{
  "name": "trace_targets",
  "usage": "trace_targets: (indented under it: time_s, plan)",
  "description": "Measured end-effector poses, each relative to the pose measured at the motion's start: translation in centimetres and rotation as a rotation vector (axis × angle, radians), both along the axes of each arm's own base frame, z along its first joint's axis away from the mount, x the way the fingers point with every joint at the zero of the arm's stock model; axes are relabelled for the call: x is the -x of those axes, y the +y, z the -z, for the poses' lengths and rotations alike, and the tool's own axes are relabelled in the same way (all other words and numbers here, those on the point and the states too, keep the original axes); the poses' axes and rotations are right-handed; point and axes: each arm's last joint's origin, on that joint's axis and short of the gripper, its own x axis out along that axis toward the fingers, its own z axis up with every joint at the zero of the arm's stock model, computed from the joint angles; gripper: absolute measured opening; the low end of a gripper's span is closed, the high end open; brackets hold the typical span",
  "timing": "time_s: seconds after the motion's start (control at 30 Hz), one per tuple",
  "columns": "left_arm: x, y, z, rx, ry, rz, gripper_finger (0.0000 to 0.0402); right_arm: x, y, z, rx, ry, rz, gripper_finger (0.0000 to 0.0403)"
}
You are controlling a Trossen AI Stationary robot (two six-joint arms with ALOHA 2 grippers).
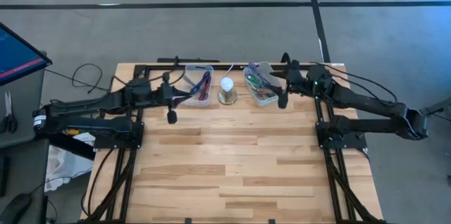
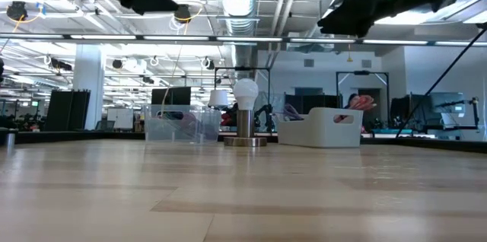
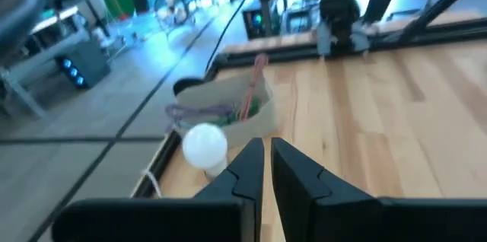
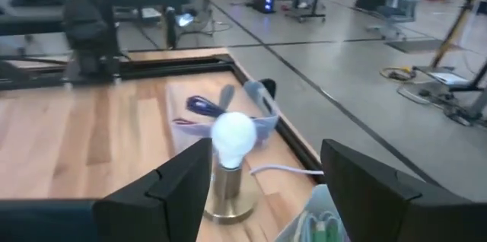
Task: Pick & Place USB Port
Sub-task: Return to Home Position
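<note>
Two end effectors above the pale wooden surface point(image 1: 239, 160): left end effector point(image 3: 266, 147) clenched near the clear plastic bin point(image 2: 171, 128), right end effector point(image 4: 266, 151) released near the grey plastic bin point(image 2: 319, 129).

purple-black cables point(image 1: 204, 85) | coiled loosely inside clear bin point(image 1: 199, 67) | green-pink cables point(image 1: 258, 79) | heaped inside gray bin point(image 1: 266, 65)

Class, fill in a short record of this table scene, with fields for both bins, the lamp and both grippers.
lamp: white bulb on metal base, far edge of table, between the bins
transparent bin: left of lamp, holds cables
gray bin: right of lamp, holds more cables
left gripper: over table beside transparent bin, shut, empty
right gripper: beside gray bin, open, empty
</note>
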Motion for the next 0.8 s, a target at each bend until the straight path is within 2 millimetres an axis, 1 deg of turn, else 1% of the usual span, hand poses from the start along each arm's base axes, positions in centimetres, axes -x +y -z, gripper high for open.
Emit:
trace_targets:
  time_s: [0.13, 0.2, 0.27, 0.4, 0.53, 0.6, 0.8]
  plan:
    - [1.0, -0.5, -0.6, -0.009, -0.029, 0.078, 0.0027, 0.2, 1.1, 0.0, 0.008, 0.034, -0.05, 0.0238]
    - [1.4, -0.6, -0.6, -0.002, -0.021, 0.102, 0.0027, 0.4, 1.7, 0.4, 0.028, 0.094, -0.086, 0.0238]
    - [1.7, -0.7, -0.4, 0.007, -0.011, 0.118, 0.0027, 0.6, 2.2, 0.3, 0.039, 0.1, -0.112, 0.0238]
    - [2.5, -1.1, 1.5, 0.039, -0.02, 0.168, 0.0027, 1.4, 3.0, 0.7, 0.035, 0.053, -0.133, 0.0238]
    - [3.7, -1.5, 3.4, 0.019, -0.137, 0.227, 0.0027, 2.7, 3.6, 1.4, 0.038, -0.01, -0.133, 0.0238]
    - [4.3, -1.6, 4.4, 0.013, -0.162, 0.228, 0.0027, 3.4, 3.9, 1.8, 0.037, -0.05, -0.131, 0.0238]
    - [5.8, -2.0, 6.2, 0.001, -0.223, 0.229, 0.0027, 5.5, 4.9, 3.4, 0.035, -0.153, -0.208, 0.0238]
